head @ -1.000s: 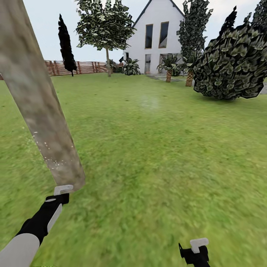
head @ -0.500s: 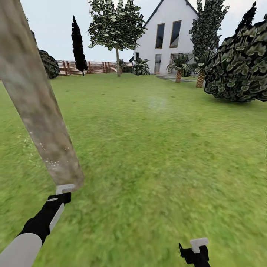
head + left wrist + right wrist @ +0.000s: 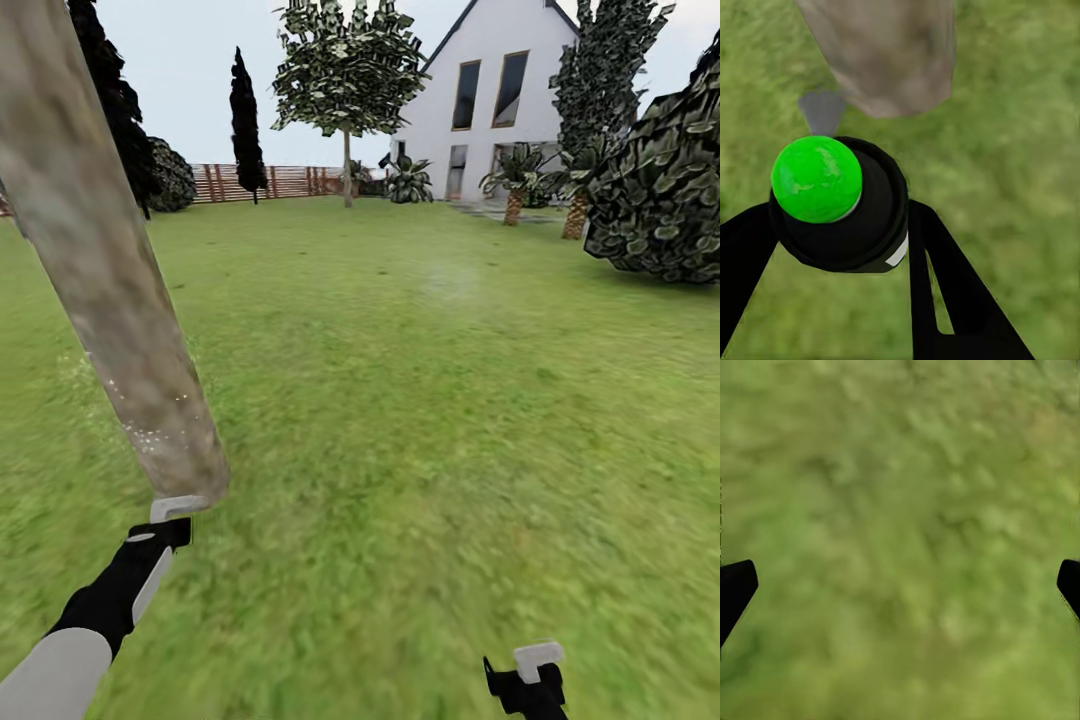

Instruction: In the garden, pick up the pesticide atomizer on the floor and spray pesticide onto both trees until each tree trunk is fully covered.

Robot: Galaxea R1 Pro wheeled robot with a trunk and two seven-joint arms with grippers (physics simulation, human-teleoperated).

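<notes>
While the left hand (image 3: 840,225) is clamped on the sprayer (image 3: 832,199), aimed at the near left trunk (image 3: 110,280), spraying is under way. Right hand (image 3: 900,585) hangs apart over grass (image 3: 450,420). Next, the near trunk likely needs more spraying.

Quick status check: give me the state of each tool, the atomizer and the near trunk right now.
Left tool: shut on the atomizer.
Atomizer: held, green cap up, beside the trunk base.
Right tool: open, nothing in it, over grass.
Trunk: pale speckles on its lower part; full coverage cannot be judged.
</notes>
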